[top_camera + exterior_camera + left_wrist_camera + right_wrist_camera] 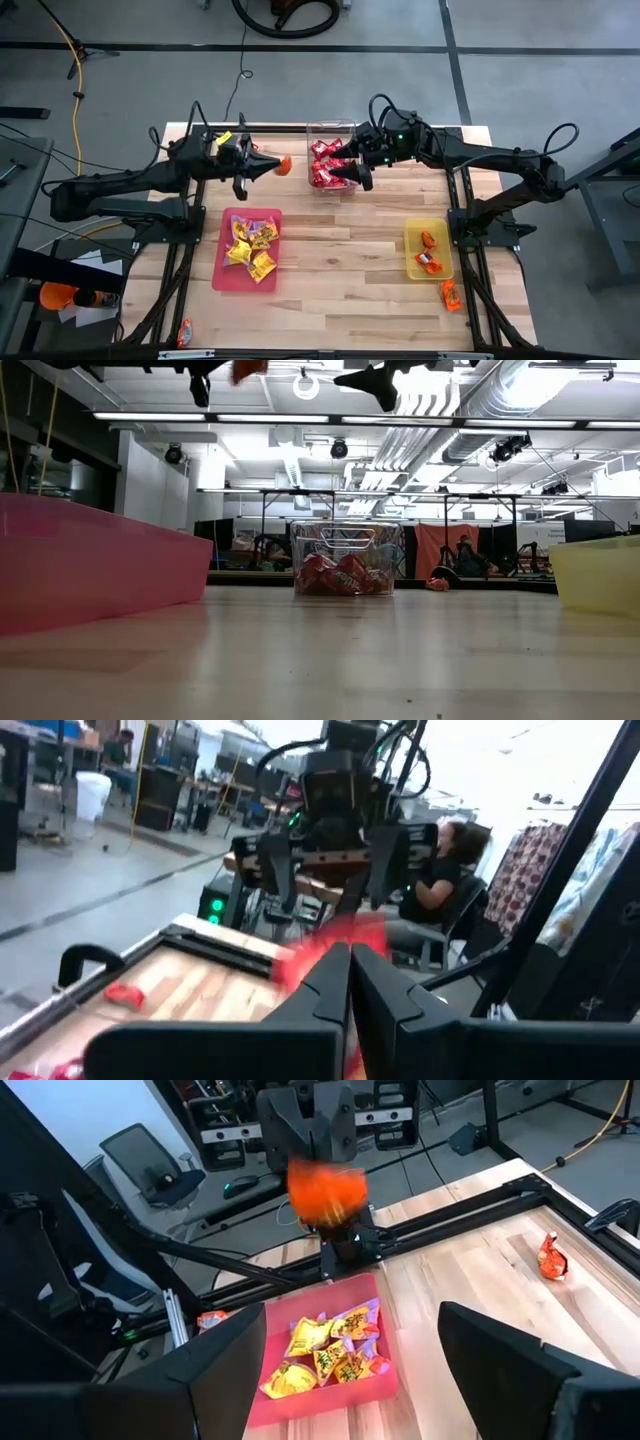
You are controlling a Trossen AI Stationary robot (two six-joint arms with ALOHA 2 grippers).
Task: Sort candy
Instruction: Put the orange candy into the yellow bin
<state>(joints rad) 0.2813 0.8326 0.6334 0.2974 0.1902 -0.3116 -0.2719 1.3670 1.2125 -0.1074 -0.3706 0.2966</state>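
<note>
Left gripper [262, 165] pinches an orange candy [283, 165] in the air, just left of the clear tub [330, 130]. Right gripper [352, 172] hangs over the tub, fingers spread wide, nothing between them. The right wrist view catches that orange candy [325, 1190] blurred. Crinkly red packets [325, 165] fill the tub; yellow ones [252, 245] heap on the flat pink tray [225, 270]; two orange ones [430, 255] on the yellow tray [412, 232].

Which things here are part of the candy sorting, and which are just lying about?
Part of the job:
- orange candy packet held in the left gripper
- red packets in the clear plastic tub
- flat pink tray of yellow packets
- flat yellow tray of orange packets
- open right gripper over the tub

Lying about:
- yellow cable on the floor
</note>
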